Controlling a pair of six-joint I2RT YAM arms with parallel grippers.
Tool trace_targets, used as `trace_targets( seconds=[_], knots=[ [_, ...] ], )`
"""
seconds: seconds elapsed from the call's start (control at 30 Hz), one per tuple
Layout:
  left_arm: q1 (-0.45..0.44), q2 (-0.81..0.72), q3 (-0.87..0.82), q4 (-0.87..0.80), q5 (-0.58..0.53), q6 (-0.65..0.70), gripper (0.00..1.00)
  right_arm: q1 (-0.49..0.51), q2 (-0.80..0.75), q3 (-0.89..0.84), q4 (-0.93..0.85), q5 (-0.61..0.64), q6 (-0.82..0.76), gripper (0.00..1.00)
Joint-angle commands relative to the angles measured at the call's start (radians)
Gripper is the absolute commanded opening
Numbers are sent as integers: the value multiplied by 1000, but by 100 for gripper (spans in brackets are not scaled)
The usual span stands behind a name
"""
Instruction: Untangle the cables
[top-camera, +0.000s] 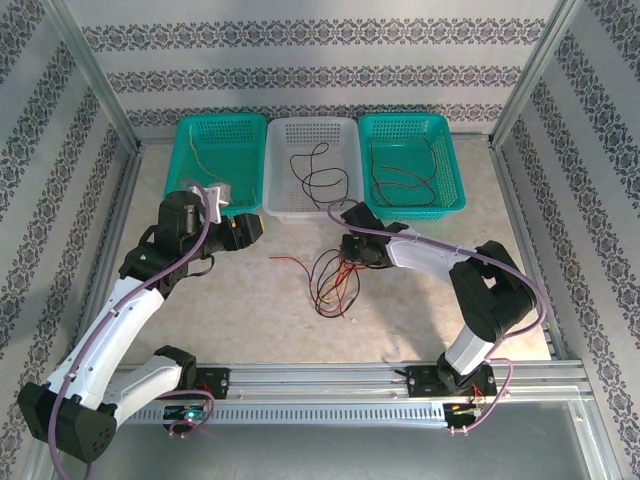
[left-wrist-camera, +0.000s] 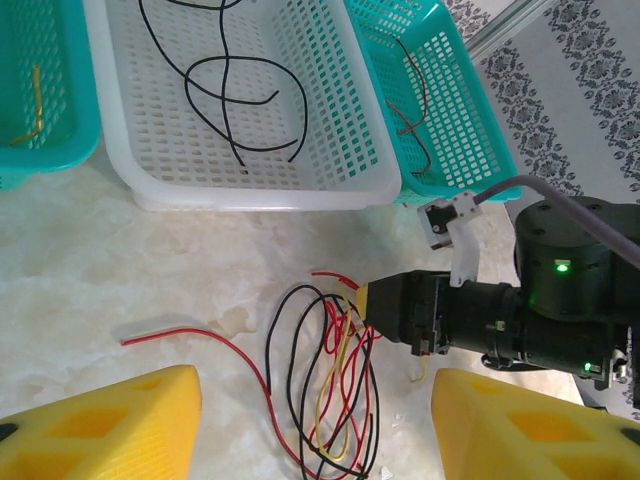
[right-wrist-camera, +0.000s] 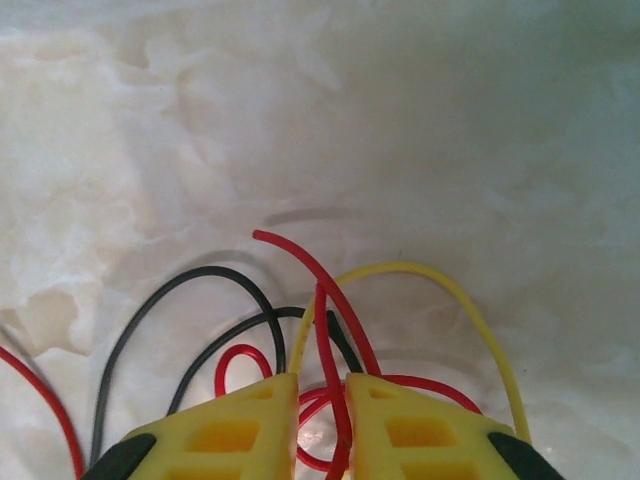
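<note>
Yellow fingers (right-wrist-camera: 225, 430) of the right pincer (right-wrist-camera: 320, 380), nearly closed, straddle a red strand (right-wrist-camera: 322, 310) of the cables (top-camera: 335, 280) running straight through their gap; left pincer (left-wrist-camera: 315, 400) gapes empty, farther off.

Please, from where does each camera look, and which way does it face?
Top external: above, behind the bases, looking down on table, baskets, left arm, right arm.
Left wrist: on the left arm, facing baskets and cables; open left fingers at bottom.
Right wrist: low over the cables; right fingers narrowly apart around a red one.
All three share the cables.
</note>
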Motion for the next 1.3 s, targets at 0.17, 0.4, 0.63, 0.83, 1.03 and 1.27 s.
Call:
trace_targets(
  seconds=[0.17, 0.4, 0.63, 0.83, 1.03, 1.27],
  knots=[
    [9, -4, -2, 24, -6, 21, 62, 1, -23, 44, -21, 7, -27, 0],
    [8, -15, -7, 58, 48, 33, 63, 104, -257, 41, -51, 56, -108, 0],
    [9, -17, -33, 209, 178, -17, 62, 176, -494, 65, -80, 122, -183, 0],
    [5, -5, -70, 440, 352, -126, 61, 185, -590, 139, -96, 156, -241, 0],
    [-51, 28, -116, 669, 363, -210, 64, 185, -581, 223, -92, 139, -269, 0],
    [-220, 181, -86, 857, 347, -215, 67, 182, -532, 290, -79, 92, -228, 0]
  ],
)
